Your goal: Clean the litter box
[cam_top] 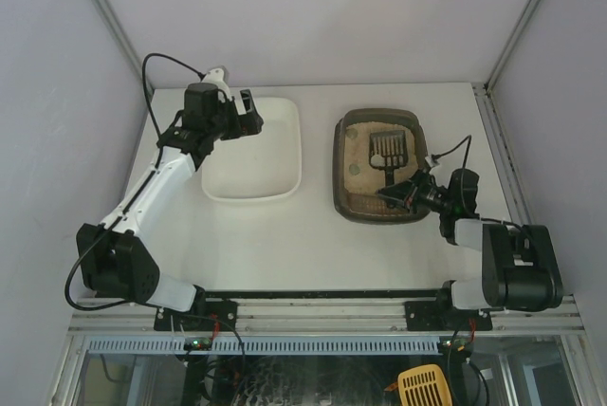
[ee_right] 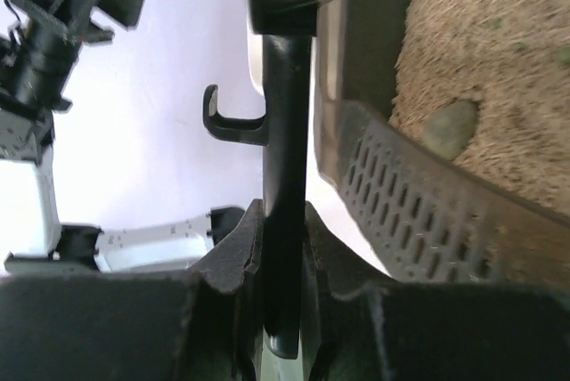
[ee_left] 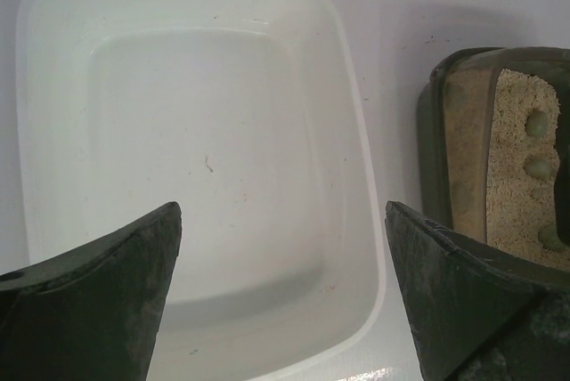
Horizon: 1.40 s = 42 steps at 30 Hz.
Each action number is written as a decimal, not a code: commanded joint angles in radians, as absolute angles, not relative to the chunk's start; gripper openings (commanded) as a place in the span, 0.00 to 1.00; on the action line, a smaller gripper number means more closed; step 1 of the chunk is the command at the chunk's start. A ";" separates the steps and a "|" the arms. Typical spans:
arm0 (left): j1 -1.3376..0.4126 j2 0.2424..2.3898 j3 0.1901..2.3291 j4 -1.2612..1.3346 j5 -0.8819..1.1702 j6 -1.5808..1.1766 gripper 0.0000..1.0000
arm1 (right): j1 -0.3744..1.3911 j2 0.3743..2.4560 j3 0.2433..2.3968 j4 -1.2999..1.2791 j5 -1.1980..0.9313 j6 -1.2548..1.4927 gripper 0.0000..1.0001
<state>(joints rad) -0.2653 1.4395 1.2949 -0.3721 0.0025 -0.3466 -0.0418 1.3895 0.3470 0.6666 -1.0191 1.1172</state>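
Litter box (cam_top: 340, 171) right of tub (cam_top: 254, 167) on bench (cam_top: 313, 254); stiff tray, loose litter (cam_top: 360, 161), probably hefty, so grab thick rim. Right end effector (cam_top: 396, 193) clamped on scoop (cam_top: 385, 148) handle, left end effector (cam_top: 251, 114) wide open, empty.

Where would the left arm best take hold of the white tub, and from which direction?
The rim at the far left of the tub, from straight above. The tub lies flat, open side up, with thin walls and a narrow lip, so the fingers can straddle one wall. The left gripper hangs open over that end.
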 commanded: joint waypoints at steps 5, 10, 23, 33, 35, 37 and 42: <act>-0.263 1.403 1.278 -0.331 0.004 -0.320 1.00 | -0.060 1.446 0.359 0.856 -1.064 1.195 0.00; -0.264 1.408 1.278 -0.331 0.007 -0.316 1.00 | 0.019 1.524 0.367 0.941 -1.093 1.252 0.00; -0.202 1.514 1.448 -0.523 0.049 -0.106 1.00 | 0.160 1.327 0.586 0.187 -0.862 0.852 0.00; -0.047 1.608 1.583 -0.639 0.018 -0.160 1.00 | 0.499 1.529 1.192 -0.476 -0.439 0.550 0.00; -0.023 1.614 1.589 -0.652 0.016 -0.177 1.00 | 0.591 1.659 1.371 -0.622 -0.303 0.490 0.00; -0.002 1.610 1.573 -0.647 0.019 -0.195 1.00 | 0.674 1.772 1.545 -0.761 -0.126 0.423 0.00; 0.017 1.622 1.563 -0.672 -0.055 -0.214 1.00 | 0.881 1.994 1.867 -0.993 0.384 0.304 0.00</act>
